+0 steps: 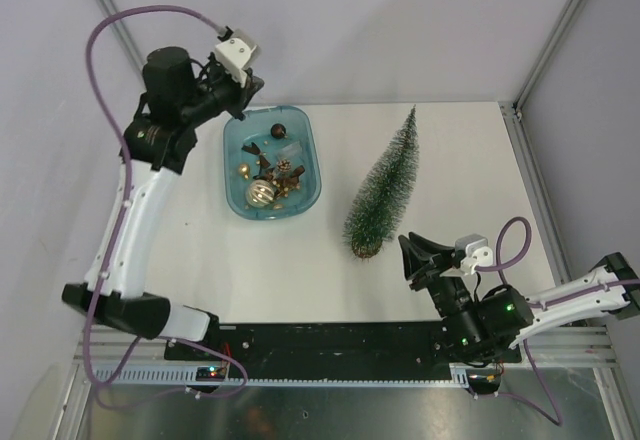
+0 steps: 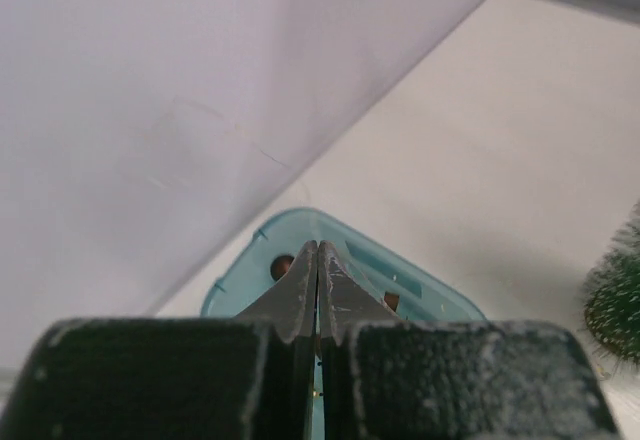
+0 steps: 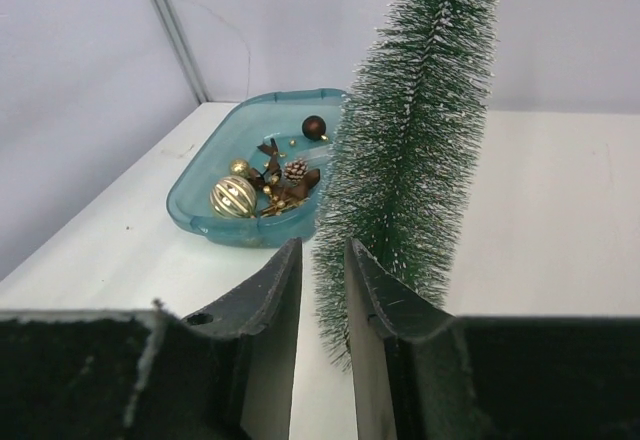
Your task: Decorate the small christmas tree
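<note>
The small christmas tree (image 1: 385,185) stands upright on the white table, right of a blue tray (image 1: 232,140); it fills the middle of the right wrist view (image 3: 420,130). The tray holds a gold striped ball (image 1: 261,193), a dark brown ball (image 1: 279,129), a pine cone and brown bows. My left gripper (image 1: 243,110) is shut and empty, hovering above the tray's far left edge (image 2: 420,280). My right gripper (image 1: 412,250) is high above the table just right of the tree's base, its jaws a narrow gap apart and empty (image 3: 323,245).
Pale walls close in the table at the back and left. Metal frame posts stand at the back right corner (image 1: 560,35) and back left (image 1: 110,10). A black rail (image 1: 330,340) runs along the near edge between the arm bases.
</note>
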Controlling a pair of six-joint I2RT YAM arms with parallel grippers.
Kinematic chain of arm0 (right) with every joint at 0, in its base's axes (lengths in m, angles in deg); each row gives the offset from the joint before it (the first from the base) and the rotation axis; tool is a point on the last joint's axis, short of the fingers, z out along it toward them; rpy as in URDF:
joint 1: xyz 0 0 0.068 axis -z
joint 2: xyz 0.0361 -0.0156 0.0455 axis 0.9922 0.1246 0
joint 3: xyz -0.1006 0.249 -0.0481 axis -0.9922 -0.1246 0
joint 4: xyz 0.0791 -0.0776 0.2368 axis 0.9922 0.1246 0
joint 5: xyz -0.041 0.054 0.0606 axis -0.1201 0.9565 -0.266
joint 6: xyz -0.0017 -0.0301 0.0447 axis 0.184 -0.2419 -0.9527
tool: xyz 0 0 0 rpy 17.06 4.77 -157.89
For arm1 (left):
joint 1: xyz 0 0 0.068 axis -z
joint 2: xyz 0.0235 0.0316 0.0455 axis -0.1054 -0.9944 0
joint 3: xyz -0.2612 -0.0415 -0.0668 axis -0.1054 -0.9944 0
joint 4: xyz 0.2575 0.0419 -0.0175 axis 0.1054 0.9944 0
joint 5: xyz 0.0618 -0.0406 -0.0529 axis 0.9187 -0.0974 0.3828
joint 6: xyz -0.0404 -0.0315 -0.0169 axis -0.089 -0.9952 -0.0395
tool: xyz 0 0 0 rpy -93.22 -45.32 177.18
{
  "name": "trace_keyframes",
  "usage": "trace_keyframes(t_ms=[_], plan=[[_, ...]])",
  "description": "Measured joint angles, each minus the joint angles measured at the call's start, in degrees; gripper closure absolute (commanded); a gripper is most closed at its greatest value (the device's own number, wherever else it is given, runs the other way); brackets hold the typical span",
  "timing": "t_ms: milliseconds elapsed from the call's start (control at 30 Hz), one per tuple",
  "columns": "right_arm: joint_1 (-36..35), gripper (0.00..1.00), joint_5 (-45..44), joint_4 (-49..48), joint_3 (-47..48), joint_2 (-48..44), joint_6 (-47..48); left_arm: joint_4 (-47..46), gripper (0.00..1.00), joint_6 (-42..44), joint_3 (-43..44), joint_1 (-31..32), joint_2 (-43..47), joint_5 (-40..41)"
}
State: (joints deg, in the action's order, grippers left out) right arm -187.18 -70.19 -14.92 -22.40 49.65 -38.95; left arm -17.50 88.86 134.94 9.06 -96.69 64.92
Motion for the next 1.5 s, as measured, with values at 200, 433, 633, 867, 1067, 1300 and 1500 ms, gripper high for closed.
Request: trace_keyframes(t_ms=[200,433,633,867,1067,1300,1500], plan=[[-1.07,0.71,0.68,2.8,2.78,0.96,-0.98,0.07,1.0,-1.07,3.19,2.38,6.29,-0.07],[-2.29,0.65,2.91,5.79,5.14,4.04,-2.01,0.31,1.0,-3.28,5.88,2.4,12.09,-1.64],[-2.01,0.44,8.24,7.21,8.79,8.13,-2.43,0.48,1.0,-5.66,9.57,2.4,15.89,-5.2],[11.91,0.26,26.6,16.65,17.27,17.49,-12.0,-0.02,1.0,-9.18,11.69,2.4,19.8,-9.62],[26.21,0.21,46.36,25.24,27.36,27.96,-20.57,-0.04,1.0,-9.99,10.32,2.4,21.79,-11.08],[33.44,0.21,64.74,30.93,38.01,38.93,-23.17,0.22,1.0,-9.97,6.6,2.4,22.86,-11.56],[38.16,0.25,73.24,33.22,44.63,45.09,-23.5,0.48,1.0,-9.97,4.66,2.4,23.98,-12.17]])
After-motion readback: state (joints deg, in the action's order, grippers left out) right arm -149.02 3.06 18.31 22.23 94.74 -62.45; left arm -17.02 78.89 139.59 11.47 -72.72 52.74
